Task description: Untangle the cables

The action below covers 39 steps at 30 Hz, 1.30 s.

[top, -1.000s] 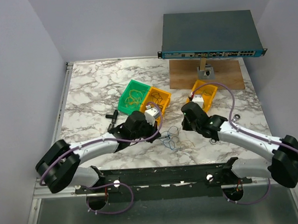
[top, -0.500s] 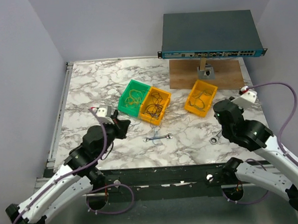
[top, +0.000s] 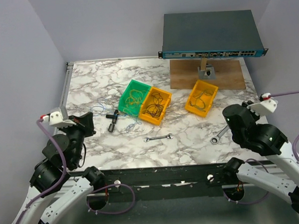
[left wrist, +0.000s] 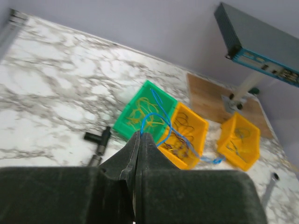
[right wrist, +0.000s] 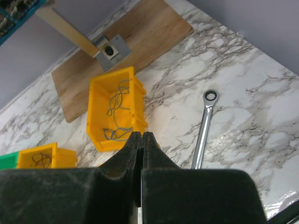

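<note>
My left gripper [top: 87,119] [left wrist: 140,134] is raised at the left side of the table and is shut on a thin blue cable [left wrist: 158,108]. The cable runs from the closed jaws out over the bins, and it also shows faintly in the top view [top: 131,124]. My right gripper [top: 230,114] [right wrist: 141,134] is shut with nothing seen in it, raised at the right. A green bin [top: 133,97] holds yellow cables. An orange bin [top: 157,105] holds black cables. A second orange bin [top: 202,98] [right wrist: 114,114] holds grey-blue cables.
A small silver wrench [top: 158,138] lies at the table's middle front. A ratchet wrench [top: 220,134] [right wrist: 203,126] lies beside my right gripper. A black T-shaped part [top: 112,120] lies left of the green bin. A network switch [top: 210,36] stands on a wooden board [top: 187,76] at the back right.
Both arms have pulled back from the table's centre to the sides. My left gripper has carried the blue cable leftward. The small tangle at the middle front is gone.
</note>
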{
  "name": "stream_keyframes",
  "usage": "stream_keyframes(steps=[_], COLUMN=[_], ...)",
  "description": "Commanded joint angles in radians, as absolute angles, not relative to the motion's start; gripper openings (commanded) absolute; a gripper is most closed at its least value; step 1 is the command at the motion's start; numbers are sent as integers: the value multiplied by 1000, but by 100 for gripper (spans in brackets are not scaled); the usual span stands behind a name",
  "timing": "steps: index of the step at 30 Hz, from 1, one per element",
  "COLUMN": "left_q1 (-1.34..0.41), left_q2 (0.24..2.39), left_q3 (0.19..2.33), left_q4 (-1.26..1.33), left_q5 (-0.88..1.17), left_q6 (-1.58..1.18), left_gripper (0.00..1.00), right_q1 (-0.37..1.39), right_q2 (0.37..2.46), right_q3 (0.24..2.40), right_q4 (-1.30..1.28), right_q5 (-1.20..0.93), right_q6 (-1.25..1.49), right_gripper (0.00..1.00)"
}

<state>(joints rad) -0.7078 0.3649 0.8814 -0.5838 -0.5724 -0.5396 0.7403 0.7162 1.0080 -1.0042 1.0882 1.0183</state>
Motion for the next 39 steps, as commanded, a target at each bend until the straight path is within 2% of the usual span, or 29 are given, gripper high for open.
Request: stream_keyframes(steps=[1, 5, 6, 7, 9, 12, 18, 24, 25, 27, 28, 32, 35, 39], left_q1=[-702, -701, -701, -700, -700, -700, -701, -701, -700, -700, -701, -700, -700, -702], left_q2=[335, 323, 313, 303, 290, 322, 472, 561, 570, 597, 612, 687, 754, 827], left_q3=[938, 965, 961, 953, 937, 961, 1196, 1404, 1426, 1457, 1465, 1477, 1468, 1434], left_q4=[-717, -732, -715, -687, -630, -581, -656, -685, -683, -678, -677, -674, -665, -626], left_q5=[-842, -925, -922, -888, -806, -702, -609, -490, -455, -378, -325, -99, 94, 244], left_q6=[-427, -387, -365, -338, -297, -235, -156, -106, -107, -118, -128, -159, -179, -213], left_gripper=[0, 0, 0, 0, 0, 0, 0, 0, 0, 0, 0, 0, 0, 0], right_q1=[739, 739, 738, 738, 739, 739, 739, 739, 740, 740, 740, 740, 739, 740], right_q2=[657, 619, 610, 597, 561, 550, 743, 955, 974, 1022, 1035, 1034, 995, 942], right_q3=[1052, 1072, 1074, 1056, 1000, 952, 1049, 1107, 1101, 1096, 1092, 1023, 946, 868], right_q4=[-1243, -1270, -1229, -1126, -865, -650, -503, -336, -309, -287, -284, -205, -108, -16], right_q5=[1282, 1305, 1290, 1250, 1089, 805, 326, -79, -116, -129, -116, -118, -208, -334], right_q6=[1259, 1277, 1231, 1066, 775, 587, 451, 458, 465, 471, 472, 434, 371, 316], right_gripper=[1, 1, 1, 1, 1, 1, 1, 2, 22, 82, 96, 98, 98, 98])
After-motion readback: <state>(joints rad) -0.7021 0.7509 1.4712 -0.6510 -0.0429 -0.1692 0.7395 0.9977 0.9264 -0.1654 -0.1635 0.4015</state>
